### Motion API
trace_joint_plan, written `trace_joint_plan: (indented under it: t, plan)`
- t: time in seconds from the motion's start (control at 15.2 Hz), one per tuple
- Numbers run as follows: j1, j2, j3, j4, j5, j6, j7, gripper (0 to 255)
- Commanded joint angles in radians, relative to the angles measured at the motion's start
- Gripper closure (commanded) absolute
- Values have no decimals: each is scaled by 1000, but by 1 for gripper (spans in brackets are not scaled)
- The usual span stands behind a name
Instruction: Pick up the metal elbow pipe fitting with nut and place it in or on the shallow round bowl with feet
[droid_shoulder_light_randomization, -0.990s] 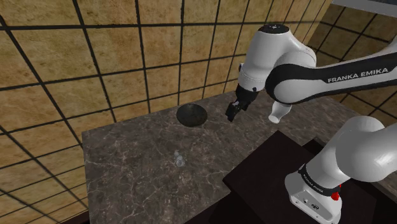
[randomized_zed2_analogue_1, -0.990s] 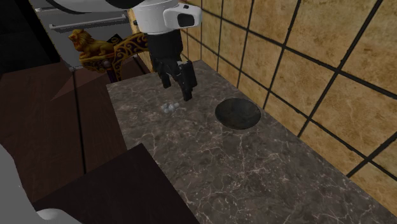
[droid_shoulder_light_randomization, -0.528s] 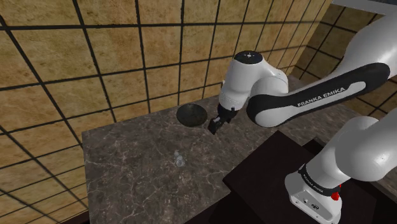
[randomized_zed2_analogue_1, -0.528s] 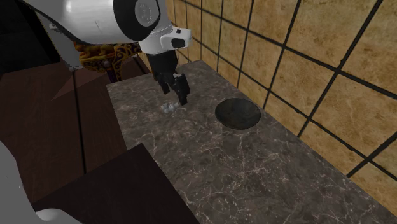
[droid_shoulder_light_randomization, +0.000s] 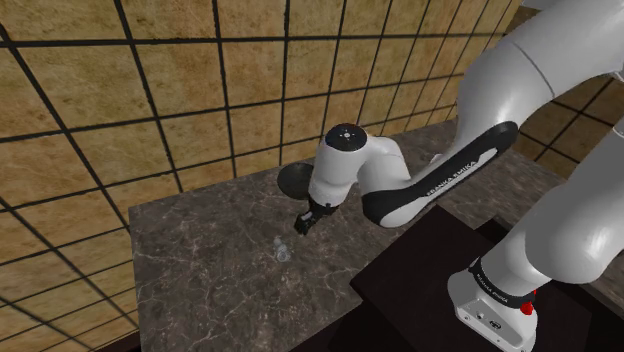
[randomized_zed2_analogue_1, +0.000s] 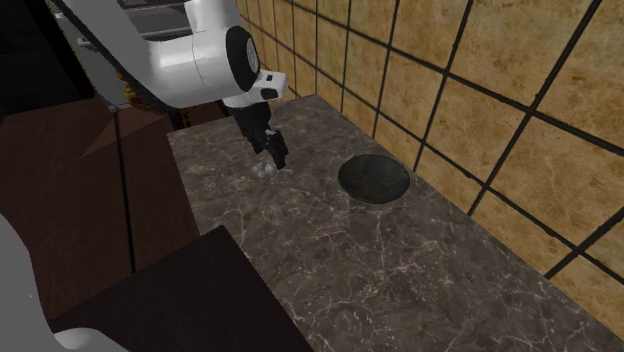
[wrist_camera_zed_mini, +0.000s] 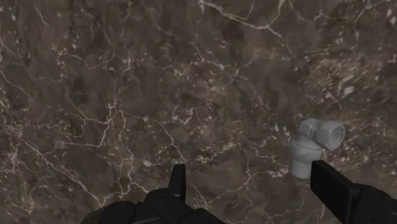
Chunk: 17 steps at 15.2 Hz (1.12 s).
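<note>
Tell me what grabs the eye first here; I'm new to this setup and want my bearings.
The big white arm bends low over a dark marble counter, its black hand open close by a small pale pipe fitting. A dark round bowl sits empty on the counter, near the tan tiled wall.

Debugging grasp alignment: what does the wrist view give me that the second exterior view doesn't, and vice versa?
Wrist view: the elbow fitting up close, with its bend and round open end. It lies just ahead of one finger, off-centre in the open gripper.
Second exterior view: the dark round bowl standing apart from the fitting, the tiled wall and the white arm.
Both: the gripper low over the fitting on the marble counter.
</note>
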Motion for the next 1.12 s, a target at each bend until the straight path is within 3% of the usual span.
trace_joint_plan:
  t: [0.0, 0.2, 0.4, 1.06]
  plan:
    - [26, 96, -14, 61, -125, 8, 117, 0]
    - [101, 228, -67, 156, -269, 10, 256, 0]
    - [180, 349, -119, 259, -372, 6, 358, 0]
    - [229, 467, -194, 321, -474, 52, 432, 0]
